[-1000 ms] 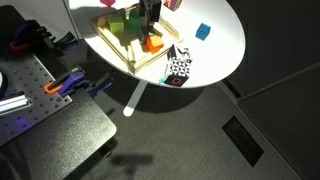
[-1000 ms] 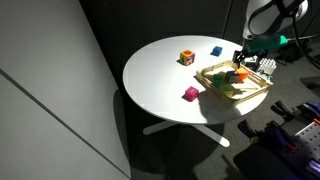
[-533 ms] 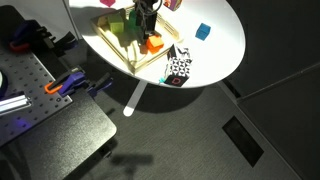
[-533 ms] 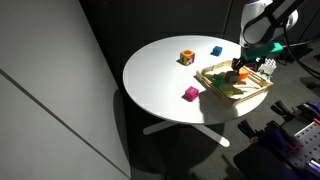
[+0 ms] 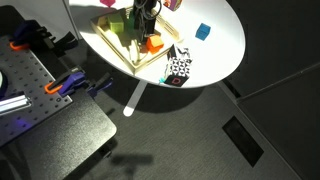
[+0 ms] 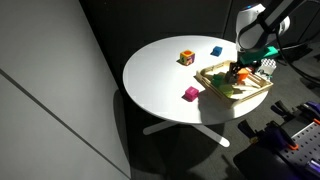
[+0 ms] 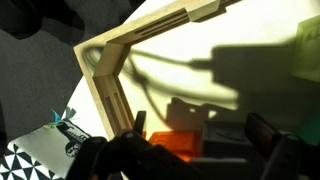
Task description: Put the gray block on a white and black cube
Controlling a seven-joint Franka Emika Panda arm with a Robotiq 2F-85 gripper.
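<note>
In the wrist view the gray block (image 7: 226, 133) lies in shadow inside the wooden tray (image 7: 105, 80), touching an orange block (image 7: 168, 143) on its left. My gripper (image 7: 203, 128) is open, low over the tray, with one finger on each side of the two blocks. In both exterior views the gripper (image 5: 148, 28) (image 6: 243, 67) hangs over the tray and in the first it hides the gray block. The white and black cube (image 5: 178, 68) stands on the table just outside the tray's corner. It also shows in the wrist view (image 7: 24, 160).
The tray (image 5: 112, 42) (image 6: 222, 88) also holds green pieces (image 5: 122, 27). A blue cube (image 5: 203, 31) (image 6: 216, 50), a pink block (image 6: 190, 93) and an orange patterned cube (image 6: 186, 58) lie on the round white table (image 6: 160, 80). The table edge is close to the patterned cube.
The gripper has moved down and a little sideways into the tray, closer to the orange block. The blocks have not moved.
</note>
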